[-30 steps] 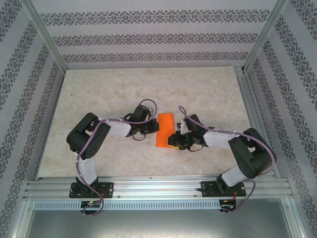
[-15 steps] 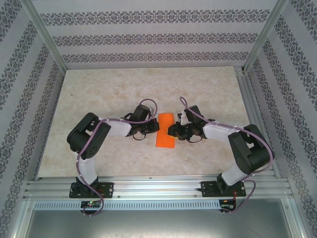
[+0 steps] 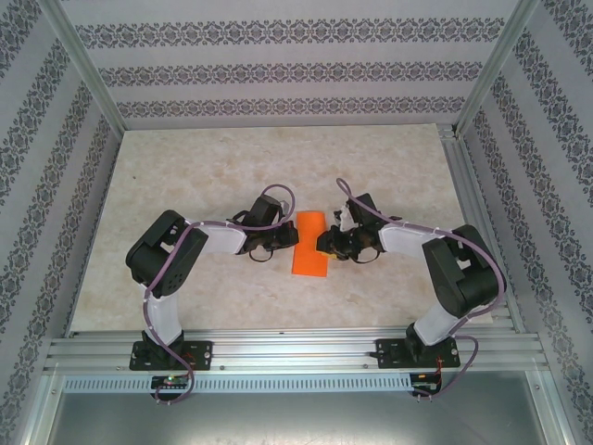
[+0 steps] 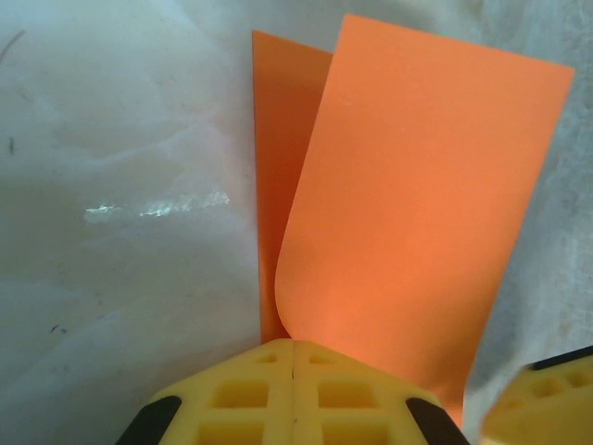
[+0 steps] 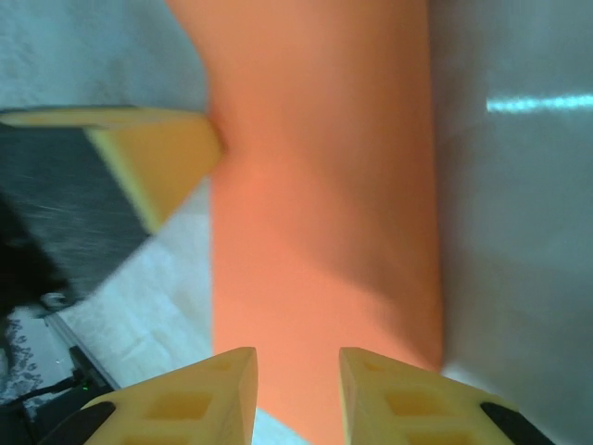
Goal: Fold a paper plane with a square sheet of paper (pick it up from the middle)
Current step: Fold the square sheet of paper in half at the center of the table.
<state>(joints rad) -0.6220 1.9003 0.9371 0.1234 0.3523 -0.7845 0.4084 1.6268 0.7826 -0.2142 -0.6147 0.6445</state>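
Note:
The square sheet of paper (image 3: 310, 246), bright orange, lies folded into a narrow strip on the middle of the table. In the left wrist view its upper layer (image 4: 417, 204) bows up off the lower one. My left gripper (image 3: 289, 239) is shut at the strip's left edge, and both layers run into its closed tips (image 4: 294, 345). My right gripper (image 3: 325, 245) stands at the right edge, jaws a little apart, with the paper (image 5: 324, 185) lying flat beyond its tips (image 5: 298, 366). One left fingertip (image 5: 162, 153) touches the far edge there.
The pale marbled table (image 3: 278, 167) stretches well beyond the paper on every side. Patterned walls enclose it, with metal posts at the back corners. An aluminium rail (image 3: 296, 352) runs along the near edge by the arm bases.
My right gripper has moved away from the near end of the strip to about its middle. The left gripper and the paper have stayed put.

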